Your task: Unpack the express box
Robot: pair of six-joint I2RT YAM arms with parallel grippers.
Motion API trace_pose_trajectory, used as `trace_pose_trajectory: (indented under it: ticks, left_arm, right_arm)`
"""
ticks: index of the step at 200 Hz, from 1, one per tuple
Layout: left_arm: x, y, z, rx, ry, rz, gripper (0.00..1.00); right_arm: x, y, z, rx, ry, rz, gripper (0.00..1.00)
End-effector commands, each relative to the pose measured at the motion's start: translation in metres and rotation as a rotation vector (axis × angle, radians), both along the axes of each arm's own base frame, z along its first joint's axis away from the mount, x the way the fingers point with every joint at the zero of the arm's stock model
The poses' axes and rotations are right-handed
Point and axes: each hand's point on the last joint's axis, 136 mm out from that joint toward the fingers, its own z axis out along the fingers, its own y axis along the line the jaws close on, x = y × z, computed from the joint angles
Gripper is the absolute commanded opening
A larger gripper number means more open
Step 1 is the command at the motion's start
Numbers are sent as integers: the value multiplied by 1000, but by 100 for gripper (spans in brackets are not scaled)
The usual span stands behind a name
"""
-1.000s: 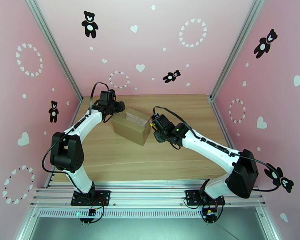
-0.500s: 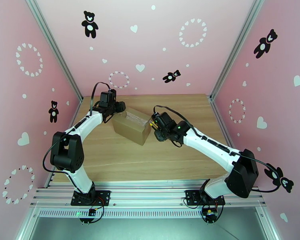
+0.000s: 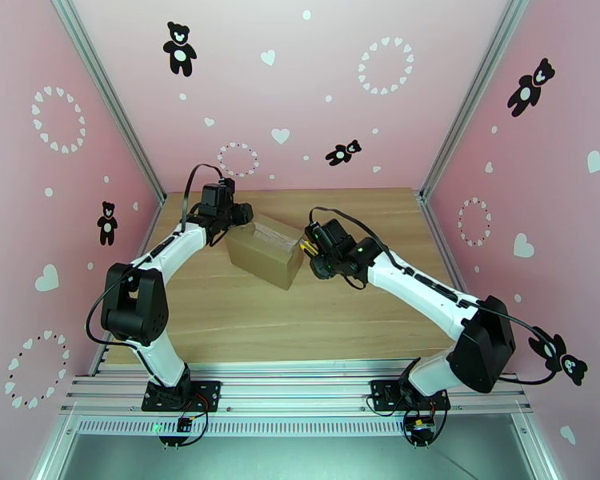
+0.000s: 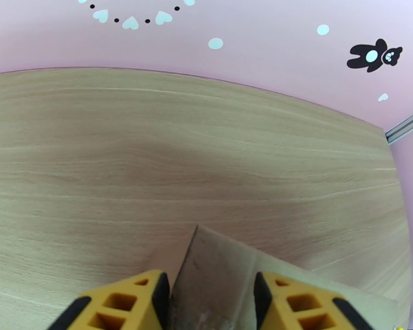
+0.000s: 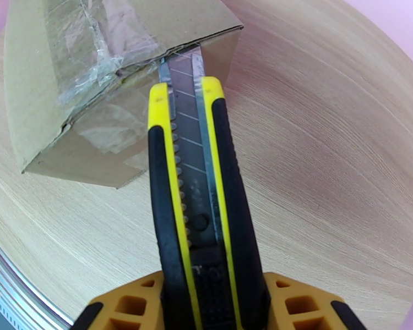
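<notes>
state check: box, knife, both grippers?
express box: on the table, flaps shut, wrinkled tape over the top seam.
utility knife: blade out, tip at the top edge of the box's end.
right gripper: shut on the knife handle.
left gripper: fingers straddle the box's far corner; can't tell whether they grip it.

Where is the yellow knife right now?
In the right wrist view, the knife sits in the right fingers, its blade tip at the top end edge of the express box; from above, it lies just right of it.
</notes>
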Motion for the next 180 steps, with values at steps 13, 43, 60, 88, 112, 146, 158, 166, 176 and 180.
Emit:
trace_pose_trajectory:
  ticks: [13,43,60,88,112,146,158,166,176,180]
  left_arm:
    - [-12,-26,-11,-28,35,-87,48]
    - [-10,-24,-8,-21,37,-69,48]
    - [-7,-19,-5,-4,38,-38,48]
    - [-1,-1,0,54,63,59,49]
    - [3,15,3,97,80,145,50]
    - [5,24,12,111,71,194,51]
    - [5,26,17,109,65,205,53]
    - [5,28,19,108,62,215,53]
    - [5,31,21,106,62,230,53]
    - [5,31,24,103,59,235,53]
  right_arm:
    - [10,16,6,40,-16,43,0]
    - [8,17,2,38,-2,47,0]
    - [7,14,2,32,-1,39,0]
    - [5,7,1,20,-3,17,0]
    - [3,6,0,24,1,8,0]
    - [0,4,-2,26,9,-3,0]
    - [0,3,-2,24,7,-10,0]
    - [0,3,-2,23,3,-14,0]
    - [-1,3,-3,21,3,-15,0]
    - [-1,3,-3,21,3,-15,0]
